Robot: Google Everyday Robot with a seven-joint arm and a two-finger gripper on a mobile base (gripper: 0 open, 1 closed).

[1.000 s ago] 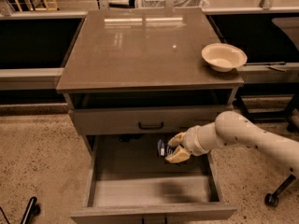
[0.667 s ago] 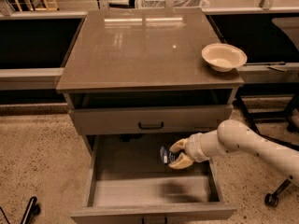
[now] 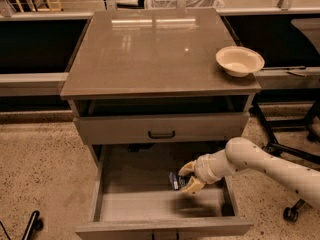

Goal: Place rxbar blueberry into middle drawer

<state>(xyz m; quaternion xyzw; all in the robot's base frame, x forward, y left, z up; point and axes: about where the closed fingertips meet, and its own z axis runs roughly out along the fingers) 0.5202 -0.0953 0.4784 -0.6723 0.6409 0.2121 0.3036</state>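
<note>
The middle drawer [image 3: 150,204] stands pulled out below the cabinet top, its pale grey floor showing. My gripper [image 3: 187,178] is over the right part of the drawer's inside, reaching in from the right on a cream arm. It is opening to let go of the rxbar blueberry [image 3: 176,181], a small dark navy bar with white print that sticks out to the left of the fingers, just above the drawer floor.
A cream round bowl [image 3: 240,60] sits at the right edge of the cabinet top [image 3: 150,49]. The top drawer front [image 3: 161,129] with its black handle is shut above the open drawer. A chair base with castors [image 3: 290,213] stands at the right.
The gripper with the bar has moved lower and a little further into the open drawer.
</note>
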